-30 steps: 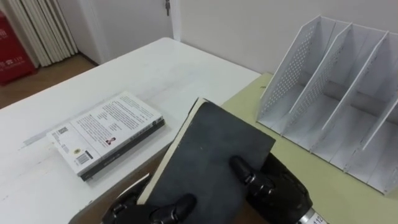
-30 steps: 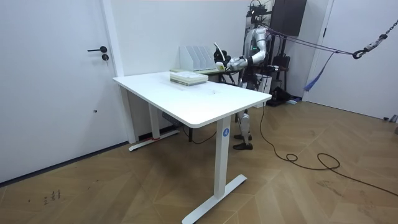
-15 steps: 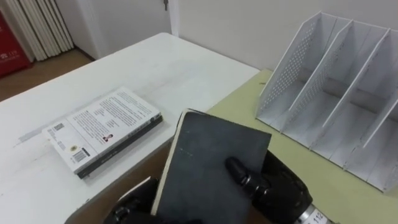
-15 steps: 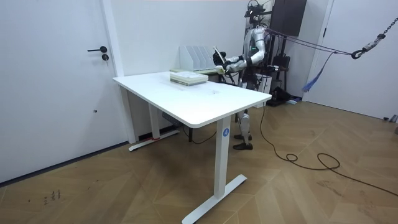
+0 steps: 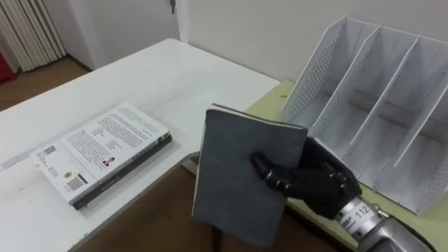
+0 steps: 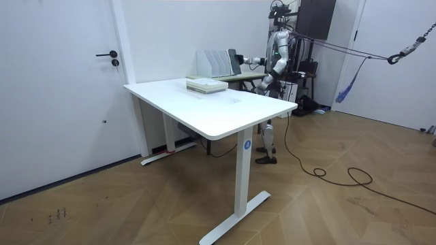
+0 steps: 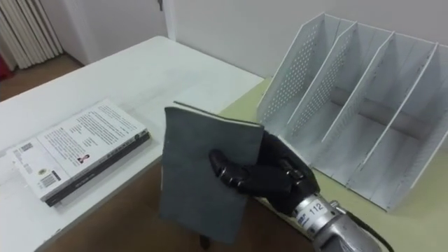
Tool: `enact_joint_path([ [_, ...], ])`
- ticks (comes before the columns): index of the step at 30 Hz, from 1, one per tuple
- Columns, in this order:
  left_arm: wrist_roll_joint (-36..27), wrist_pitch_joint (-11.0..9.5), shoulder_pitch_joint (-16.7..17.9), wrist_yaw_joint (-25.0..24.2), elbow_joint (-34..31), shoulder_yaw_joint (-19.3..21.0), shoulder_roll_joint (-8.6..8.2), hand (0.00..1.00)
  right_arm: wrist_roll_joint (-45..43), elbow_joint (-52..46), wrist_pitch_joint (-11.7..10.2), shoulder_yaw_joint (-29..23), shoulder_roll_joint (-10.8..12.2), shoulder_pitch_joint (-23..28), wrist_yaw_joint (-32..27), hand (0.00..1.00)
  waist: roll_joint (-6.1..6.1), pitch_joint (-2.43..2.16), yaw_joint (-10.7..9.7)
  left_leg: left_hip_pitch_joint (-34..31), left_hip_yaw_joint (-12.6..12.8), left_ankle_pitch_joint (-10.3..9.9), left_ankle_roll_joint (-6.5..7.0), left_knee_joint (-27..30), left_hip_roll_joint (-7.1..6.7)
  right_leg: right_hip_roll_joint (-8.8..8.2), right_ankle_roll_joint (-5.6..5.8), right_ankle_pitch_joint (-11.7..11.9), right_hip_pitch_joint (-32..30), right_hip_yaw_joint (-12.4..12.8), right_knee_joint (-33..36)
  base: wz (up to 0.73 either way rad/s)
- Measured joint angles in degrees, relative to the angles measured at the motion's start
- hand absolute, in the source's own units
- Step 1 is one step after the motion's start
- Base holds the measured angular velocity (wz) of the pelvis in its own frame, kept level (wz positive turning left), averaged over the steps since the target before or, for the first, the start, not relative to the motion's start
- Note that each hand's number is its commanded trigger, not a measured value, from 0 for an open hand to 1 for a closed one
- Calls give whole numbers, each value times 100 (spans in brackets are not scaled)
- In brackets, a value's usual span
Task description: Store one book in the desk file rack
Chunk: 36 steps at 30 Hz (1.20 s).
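My right hand (image 5: pixel 316 186) is shut on a dark grey book (image 5: pixel 241 178), thumb across its cover. It holds the book nearly upright in the air, over the gap between the two desks. The white file rack (image 5: pixel 378 105) with several open slots stands on the green desk (image 5: pixel 427 227) to the right of the book, a short way off. In the room view the book (image 6: pixel 234 61) is held out at the rack (image 6: pixel 212 61), and my left hand (image 6: pixel 262 83) hangs low beside my body.
Two stacked books (image 5: pixel 101 154) with a white printed cover lie on the white table (image 5: pixel 175 77) to my left. A dark gap separates that table from the green desk. A wall rises right behind the rack.
My left hand has let go of the book's lower edge and dropped out of the eye view. My right hand has tipped the book from leaning flat to nearly upright and carried it toward the rack.
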Motion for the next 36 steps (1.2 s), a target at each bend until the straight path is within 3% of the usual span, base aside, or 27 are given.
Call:
enact_joint_path([
  [5, 41, -116, 36, 362, 780, 32, -195, 0, -530, -150, -41, -188, 83, -124, -981, 100, 30, -12, 19, 19, 47, 3, 0, -60, -1, 3, 0, 0, -23, 28, 3, -4],
  [10, 89, -486, 23, 709, 1419, 335, -391, 0, -1559, -361, -111, -326, 201, -225, -1993, 100, 10, -28, 27, 18, -2, 4, 0, -64, -37, 13, 0, 1, -35, 26, -70, 2],
  [13, 74, -644, 26, 814, 1776, 388, -419, 0, -1993, -537, -138, -433, 262, -435, -2688, 100, -10, -49, 52, 53, 53, 17, -13, -145, -41, 16, -3, 2, -18, 35, -65, -3],
  [16, 66, -760, 16, 941, 2150, 523, -491, 0, -2535, -594, -383, -483, 284, -693, -3295, 100, -25, -43, 47, 87, 74, 18, -14, -153, -35, 18, -4, 3, -1, 22, -65, -2],
  [22, 79, -814, 20, 1040, 2581, 852, -607, 0, -3502, -750, -548, -855, 285, -862, -4424, 100, -105, -50, 195, 80, 38, 16, -16, -204, -41, 16, -3, 2, -6, -15, -93, 1],
  [29, 31, -900, 17, 1062, 2718, 965, -660, 0, -3700, -805, -728, -1075, 282, -1050, -5401, 100, -121, -87, 275, 87, -34, 18, -20, -198, -46, 19, -4, 3, 11, -88, -73, 2],
  [36, 13, -904, 20, 1101, 2715, 1014, -691, 0, -3727, -716, -1215, -1475, 275, -1516, -6342, 100, -105, -66, 331, 205, -138, 19, -27, -195, -50, 15, -3, 3, 174, -207, -86, 6],
])
